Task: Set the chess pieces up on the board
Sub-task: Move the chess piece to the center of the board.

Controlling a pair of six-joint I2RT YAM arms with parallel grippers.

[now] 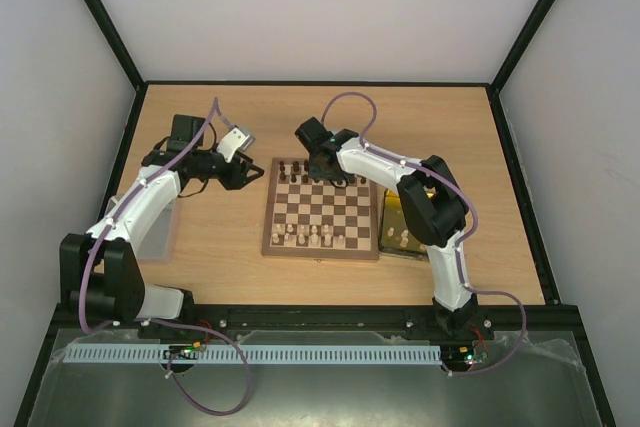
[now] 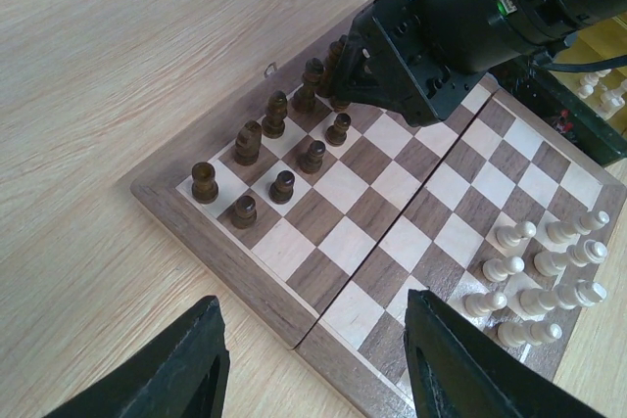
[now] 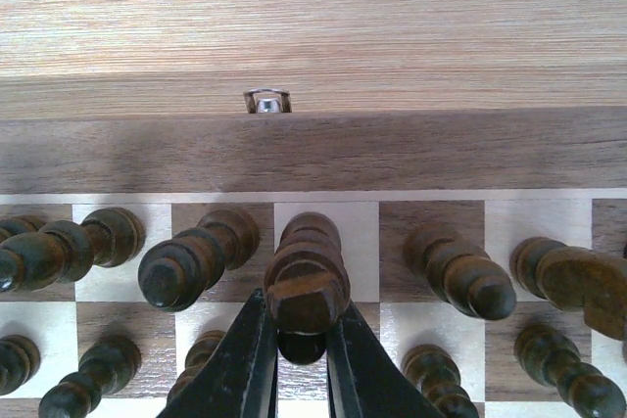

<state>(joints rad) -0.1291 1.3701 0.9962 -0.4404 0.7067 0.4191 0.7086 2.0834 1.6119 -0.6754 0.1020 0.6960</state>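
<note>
The board [image 1: 320, 250] lies mid-table. Dark pieces [image 1: 300, 169] fill its far rows and cream pieces [image 1: 315, 237] partly fill its near rows. My right gripper [image 1: 322, 169] is over the far row. In the right wrist view it [image 3: 304, 325] is shut on the head of a dark piece [image 3: 307, 276] that stands upright on a cream back-row square between other dark pieces [image 3: 186, 266]. My left gripper [image 1: 250, 171] is open and empty, hovering at the board's left edge [image 2: 225, 261]. The left wrist view shows dark pieces [image 2: 274, 159], cream pieces [image 2: 544, 271] and the right gripper's body [image 2: 421, 56].
A gold tray [image 1: 392, 209] with a few cream pieces [image 1: 404, 239] lies right of the board, under the right arm. A grey tray [image 1: 155, 232] lies at the left, under the left arm. A metal clasp [image 3: 265, 101] sits on the board's far edge.
</note>
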